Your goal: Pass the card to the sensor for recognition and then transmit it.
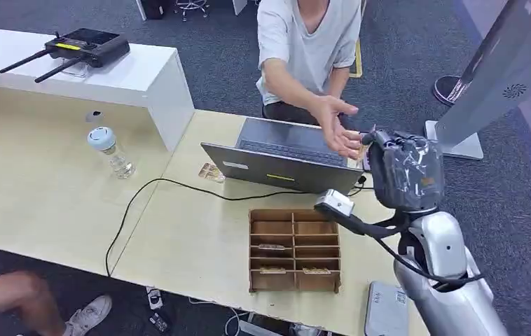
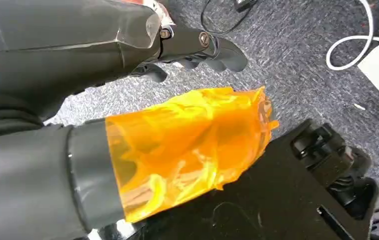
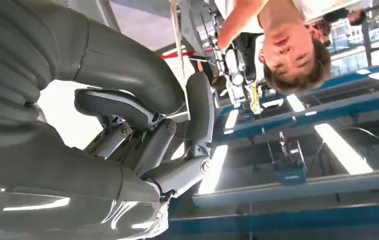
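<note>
The robot's right hand [image 1: 404,170] is raised beside the open laptop [image 1: 284,155], pinching a thin card [image 1: 363,151] toward the person's open palm [image 1: 338,126]. The card looks light, stiff and slick; best taken by its free edge. Its left hand [image 2: 187,42] hangs over the carpet, fingers open and holding nothing.

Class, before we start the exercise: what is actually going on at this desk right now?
The right robot hand is raised beside the open laptop, holding up a card edge-on between its fingers. A person across the desk stretches an open hand toward it, palm up, close to the card, so a handover looks under way. A wooden compartment tray sits nearer the robot. The left robot hand hangs low over the carpet, holding nothing.
</note>
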